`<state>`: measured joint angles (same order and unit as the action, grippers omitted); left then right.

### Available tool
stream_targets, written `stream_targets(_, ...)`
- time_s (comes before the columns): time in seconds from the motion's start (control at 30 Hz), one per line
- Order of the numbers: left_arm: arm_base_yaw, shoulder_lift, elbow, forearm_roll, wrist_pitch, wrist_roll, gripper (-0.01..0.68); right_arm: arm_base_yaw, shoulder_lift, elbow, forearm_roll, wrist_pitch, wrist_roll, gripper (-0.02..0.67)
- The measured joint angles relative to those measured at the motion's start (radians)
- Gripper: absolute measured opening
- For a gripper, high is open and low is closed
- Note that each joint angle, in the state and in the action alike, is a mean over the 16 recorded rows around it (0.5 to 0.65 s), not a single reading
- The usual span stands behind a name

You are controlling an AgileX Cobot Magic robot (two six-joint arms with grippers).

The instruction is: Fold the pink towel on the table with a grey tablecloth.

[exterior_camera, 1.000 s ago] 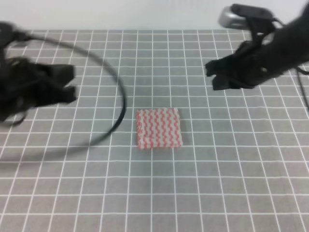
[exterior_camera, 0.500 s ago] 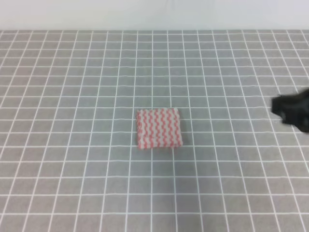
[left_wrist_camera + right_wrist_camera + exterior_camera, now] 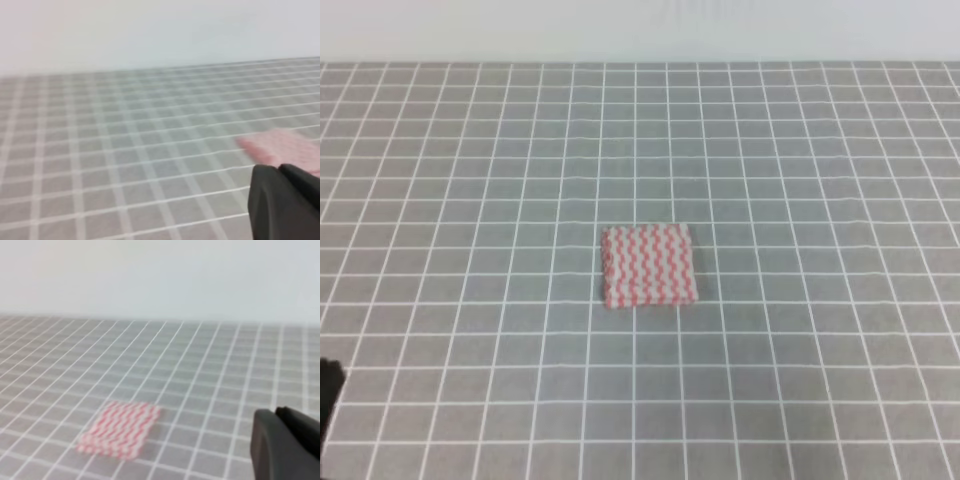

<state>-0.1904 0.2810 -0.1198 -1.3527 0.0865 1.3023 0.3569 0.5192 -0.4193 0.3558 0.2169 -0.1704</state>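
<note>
At the near left edge of the exterior high view a small dark shape (image 3: 328, 385) pokes into the frame, too little of it showing to tell what part of the robot it is. Neither pincer can be seen whole in this view.

In the left wrist view the left pincer (image 3: 285, 202) fills the lower right corner as a dark block with a thin seam running between its two halves; they appear pressed together, though the tips are cut off by the frame, so I cannot tell for sure how it stands. It holds nothing visible and hangs above the grid cloth. Just beyond it lies a blurred pink patch, the pink towel (image 3: 282, 145).

In the right wrist view the right pincer (image 3: 287, 442) shows the same way, in the lower right corner, dark, with a narrow seam; its tips are also out of frame and its state cannot be told. It touches nothing.

Farther out, the pink towel (image 3: 649, 265) lies flat as a compact folded rectangle near the middle of the table with a grey tablecloth (image 3: 800, 150), well apart from both pincers. From the right wrist it sits to the lower left (image 3: 120, 429).
</note>
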Motion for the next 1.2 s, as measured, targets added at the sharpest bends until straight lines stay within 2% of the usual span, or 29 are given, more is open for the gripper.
stream_targets(0.2,0.000,0.000,0.052,-0.012,-0.068,0.003,-0.003,0.000,-0.075,0.149,0.008,-0.163,-0.044,-0.015)
stream_targets(0.37,0.000,-0.003,0.066,-0.016,-0.083,0.002,-0.003,0.000,-0.076,0.214,0.020,-0.229,-0.051,-0.015)
stream_targets(0.83,0.000,0.003,0.067,-0.015,-0.080,0.002,-0.003,-0.002,-0.065,0.250,0.014,-0.215,-0.050,-0.015)
stream_targets(1.2,0.001,0.003,0.068,-0.017,-0.083,0.004,-0.003,-0.102,-0.253,0.332,-0.042,-0.214,-0.052,-0.015)
